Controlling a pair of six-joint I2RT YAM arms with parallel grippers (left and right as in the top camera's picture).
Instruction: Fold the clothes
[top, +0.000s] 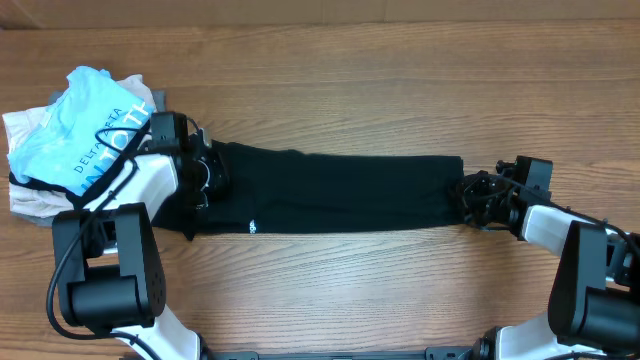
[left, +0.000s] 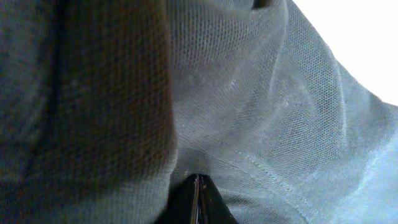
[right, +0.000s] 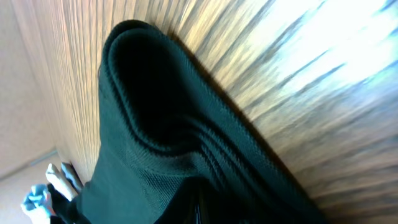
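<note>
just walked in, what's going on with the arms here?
Both arms hold the black shirt, folded into a long band across the wooden table. The left gripper is shut on one end, the right gripper on the other. A light-blue shirt lies beside the left arm.

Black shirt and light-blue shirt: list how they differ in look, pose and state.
Look: the black shirt is plain apart from a tiny white mark; the light-blue shirt bears white lettering. Pose: the black shirt lies stretched in a long band; the light-blue shirt sits bunched on a pile. State: the left fingers and right fingers pinch the black shirt's ends; neither holds the light-blue shirt. Both are garments on the table.
</note>
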